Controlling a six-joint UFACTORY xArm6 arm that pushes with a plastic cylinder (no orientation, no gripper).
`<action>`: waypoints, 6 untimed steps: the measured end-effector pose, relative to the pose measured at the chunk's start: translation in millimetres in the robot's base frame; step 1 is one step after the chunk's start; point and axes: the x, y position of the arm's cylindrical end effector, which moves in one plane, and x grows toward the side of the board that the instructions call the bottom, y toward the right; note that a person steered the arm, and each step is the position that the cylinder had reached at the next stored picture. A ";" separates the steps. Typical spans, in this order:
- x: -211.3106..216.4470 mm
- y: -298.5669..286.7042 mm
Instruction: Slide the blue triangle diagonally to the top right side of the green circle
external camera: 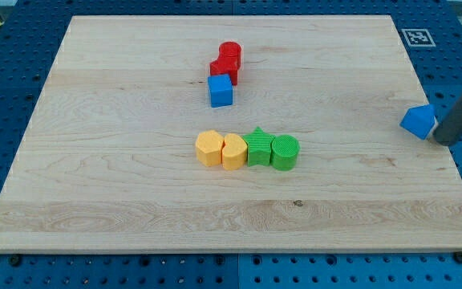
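Observation:
The blue triangle (pixel 418 121) lies near the board's right edge, about mid-height. The green circle (pixel 285 152) stands at the right end of a row of blocks in the board's middle, well to the left of and a little below the triangle. My tip (pixel 440 140) is at the lower end of the dark rod that comes in from the view's right. It sits just to the right of and slightly below the blue triangle, touching it or nearly so.
A green star (pixel 258 148), a yellow block (pixel 234 152) and a yellow hexagon (pixel 209 148) continue the row to the left of the green circle. A blue cube (pixel 221 91) and two red blocks (pixel 226 63) sit above the row, toward the view's top.

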 end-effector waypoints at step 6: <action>-34.3 -108.0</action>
